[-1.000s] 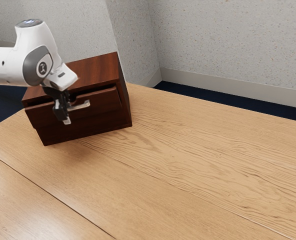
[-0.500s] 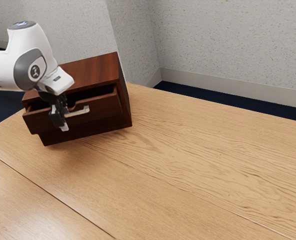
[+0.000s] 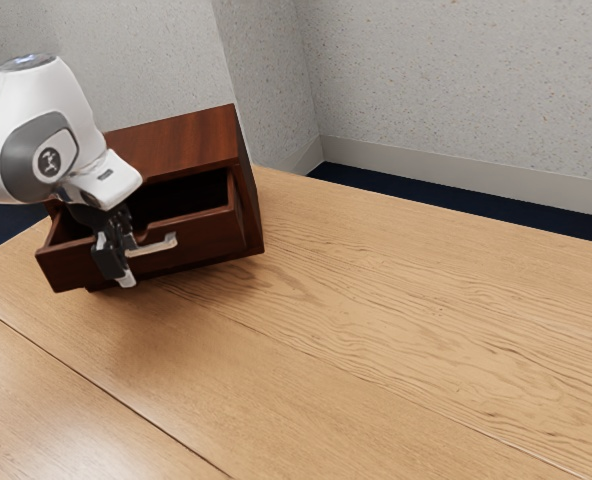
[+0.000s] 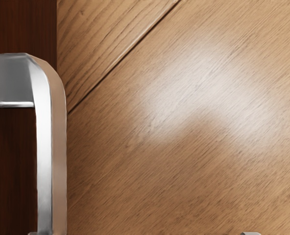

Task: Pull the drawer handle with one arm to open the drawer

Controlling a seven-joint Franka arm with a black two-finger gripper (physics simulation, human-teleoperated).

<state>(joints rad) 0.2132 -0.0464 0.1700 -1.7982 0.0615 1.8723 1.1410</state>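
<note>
A dark reddish wooden cabinet (image 3: 191, 145) stands at the exterior view's left on the table. Its single drawer (image 3: 191, 235) is pulled well out toward the front, with the dark hollow showing above the drawer front. A silver bar handle (image 3: 154, 243) crosses the drawer front. My black gripper (image 3: 115, 258) is open, with one finger hooked at the handle's end at the exterior view's left, hanging from the white arm (image 3: 41, 140). In the wrist view the silver handle (image 4: 46, 142) bends around close under my hand against the dark drawer front (image 4: 10, 171).
The light wooden table (image 3: 376, 330) stretches wide toward the exterior view's right and front, with a seam running diagonally across it. Speckled grey walls (image 3: 456, 70) and a dark blue floor lie behind the table.
My gripper has moved toward the front and the exterior view's left with the handle hooked on one finger. The drawer has slid further out of the cabinet, from slightly ajar to well open.
</note>
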